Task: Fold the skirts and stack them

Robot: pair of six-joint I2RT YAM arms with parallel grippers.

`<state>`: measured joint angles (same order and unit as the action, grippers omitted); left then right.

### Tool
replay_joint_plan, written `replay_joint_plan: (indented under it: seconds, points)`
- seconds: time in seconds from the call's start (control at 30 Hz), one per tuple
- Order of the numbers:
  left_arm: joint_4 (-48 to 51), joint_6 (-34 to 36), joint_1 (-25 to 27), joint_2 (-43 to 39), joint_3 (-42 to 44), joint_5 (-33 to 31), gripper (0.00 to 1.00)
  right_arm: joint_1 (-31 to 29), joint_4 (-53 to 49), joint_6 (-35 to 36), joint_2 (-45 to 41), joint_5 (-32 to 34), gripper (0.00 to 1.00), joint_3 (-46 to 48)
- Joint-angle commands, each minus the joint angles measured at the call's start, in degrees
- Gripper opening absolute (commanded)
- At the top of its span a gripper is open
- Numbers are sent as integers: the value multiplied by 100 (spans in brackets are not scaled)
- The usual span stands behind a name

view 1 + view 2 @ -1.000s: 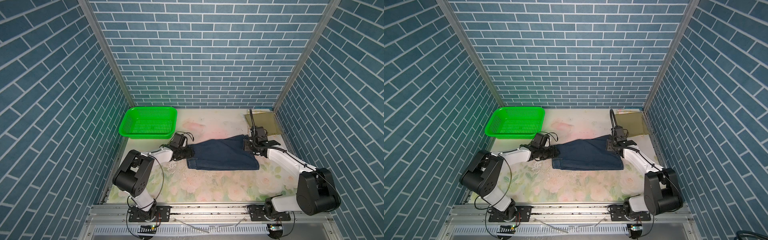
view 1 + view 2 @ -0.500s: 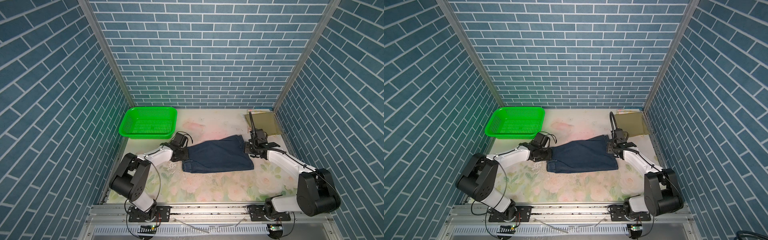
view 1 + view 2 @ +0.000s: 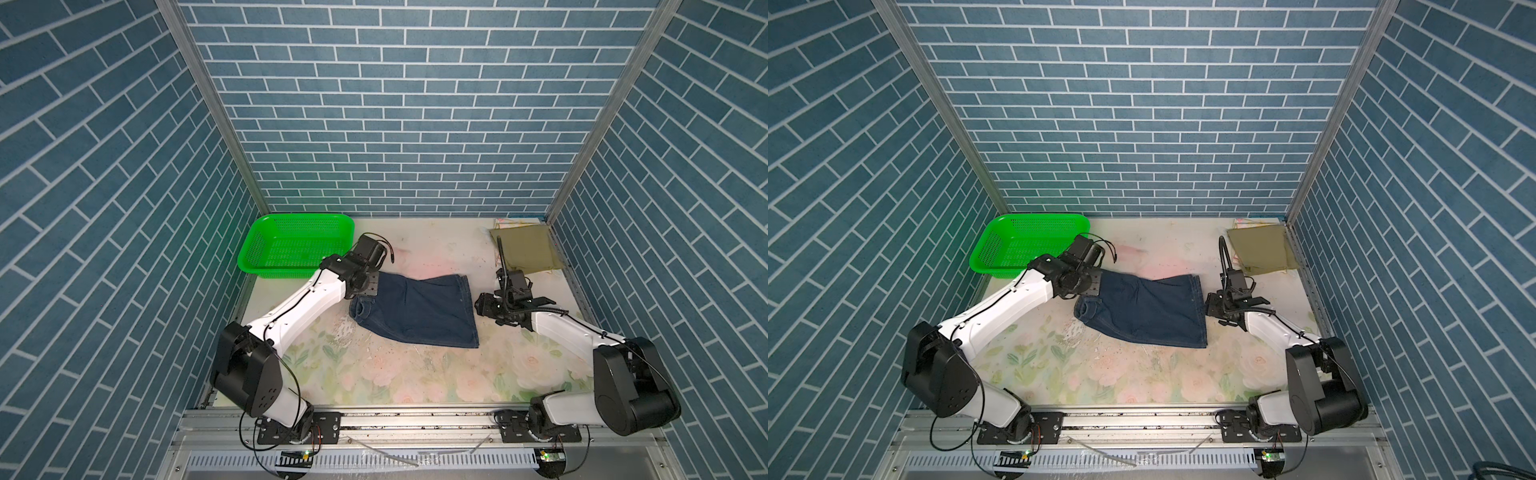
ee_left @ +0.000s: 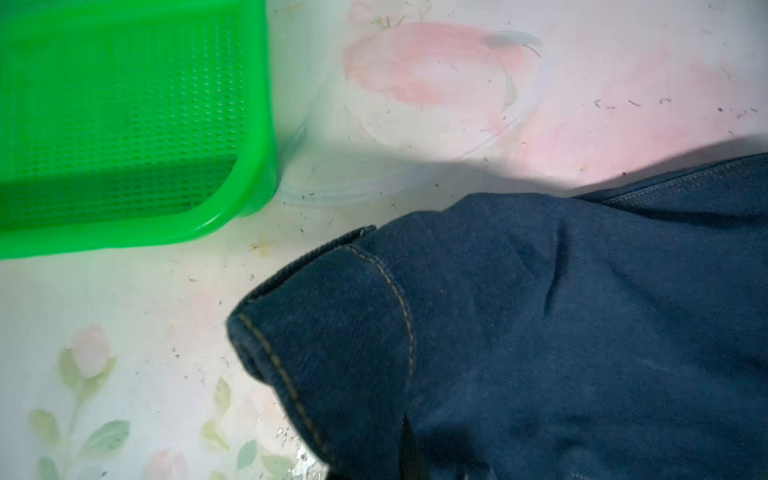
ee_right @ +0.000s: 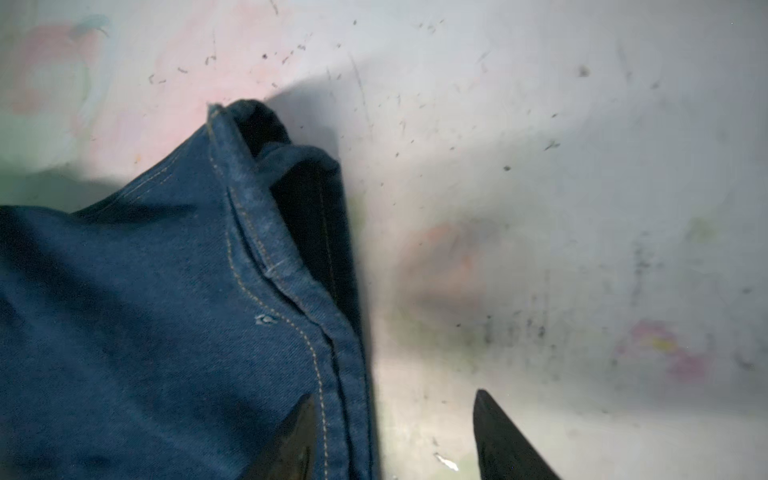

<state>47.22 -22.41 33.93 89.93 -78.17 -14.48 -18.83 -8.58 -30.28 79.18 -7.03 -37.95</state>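
Floral tabletop (image 3: pixel 415 374) (denim skirt (image 3: pixel 419 311) atop), blue brick-pattern walls (image 3: pixel 395 104)

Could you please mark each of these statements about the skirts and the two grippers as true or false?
1. The denim skirt lies inside the green basket. False: it lies spread on the table, beside the basket.
2. The olive skirt sits folded in the far right corner. True.
3. The right gripper is clamped on the olive skirt. False: its jaws stand open, straddling the denim skirt's hem edge.
4. The left gripper is closed on the denim skirt's waistband end. True.
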Motion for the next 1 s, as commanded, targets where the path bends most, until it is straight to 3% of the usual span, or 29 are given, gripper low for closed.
replay_joint_plan:
  seconds: [0.0, 0.2, 0.33, 0.53, 0.73, 0.97]
  points:
    - [803, 166, 462, 469, -706, -834, 0, -168, 852, -577, 185, -404, 58, 234]
    - [1437, 120, 1131, 1385, -2005, -1061, 0, -224, 2000, -1101, 623, -409, 47, 682]
    - [1840, 97, 1551, 2082, -2910, -1080, 0, -261, 2771, -1359, 939, -484, 32, 932]
    - [1962, 10, 1941, 2958, -4006, -396, 0, -426, 3541, -1622, 1262, -454, 16, 1177]
    - [1108, -434, 1963, 3107, -4067, 839, 0, -538, 4004, -1826, 1372, -398, 14, 1415]
    - [70, -1182, 1944, 3219, -3697, 1645, 0, -559, 4327, -1987, 1322, -335, 13, 1621]
